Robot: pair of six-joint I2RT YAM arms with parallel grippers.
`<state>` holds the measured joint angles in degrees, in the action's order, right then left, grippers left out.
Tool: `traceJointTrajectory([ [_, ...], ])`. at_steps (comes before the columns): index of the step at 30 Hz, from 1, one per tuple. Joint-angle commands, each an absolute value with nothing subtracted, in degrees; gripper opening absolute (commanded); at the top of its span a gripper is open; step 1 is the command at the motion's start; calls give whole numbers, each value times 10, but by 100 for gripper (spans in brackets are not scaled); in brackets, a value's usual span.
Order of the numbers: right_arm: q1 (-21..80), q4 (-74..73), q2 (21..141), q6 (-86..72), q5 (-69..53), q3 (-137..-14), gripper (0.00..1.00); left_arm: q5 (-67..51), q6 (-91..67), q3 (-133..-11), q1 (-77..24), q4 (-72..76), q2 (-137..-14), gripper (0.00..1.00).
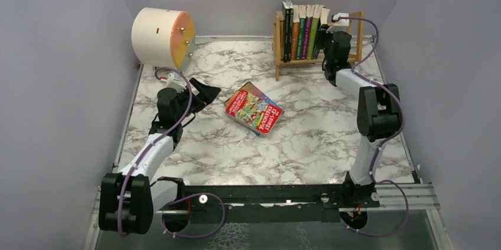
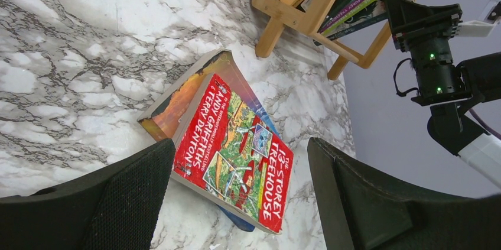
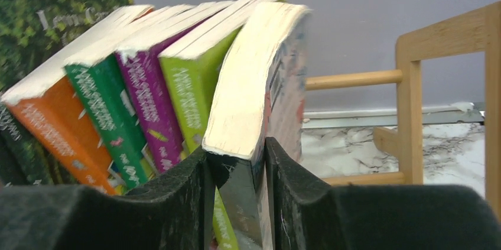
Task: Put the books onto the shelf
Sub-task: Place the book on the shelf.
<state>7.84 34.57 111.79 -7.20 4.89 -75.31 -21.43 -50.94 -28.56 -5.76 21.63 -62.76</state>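
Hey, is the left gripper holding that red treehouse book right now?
No, the left gripper is open and empty, and the red book lies on the table beside it.

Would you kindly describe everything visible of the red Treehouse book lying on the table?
The red paperback lies flat, cover up, on the marble table, askew to its edges. Its glossy cover shows a green illustrated treehouse, white title lettering and the authors Andy Griffiths and Terry Denton. It rests on an orange-covered book offset beneath it. The open left gripper hovers nearby without touching it.
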Motion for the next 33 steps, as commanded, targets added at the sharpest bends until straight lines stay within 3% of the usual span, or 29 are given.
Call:
traceJointTrajectory([
  [1,81,306,1142,-72,88,-792,22,-212,-512,-279,-60,234,-617,76],
  [3,81,299,1145,-70,95,-800,11,-211,-511,-279,-61,234,-617,76],
  [6,81,301,1145,-64,97,-805,6,-211,-511,-279,-60,234,-618,76],
  [10,81,292,1144,-48,99,-823,5,-210,-510,-279,-60,234,-619,76],
  [25,79,60,1237,12,67,-1101,4,-208,-510,-279,-60,234,-627,76],
  [33,76,40,1234,11,51,-1110,2,-206,-509,-281,-61,234,-633,76],
])
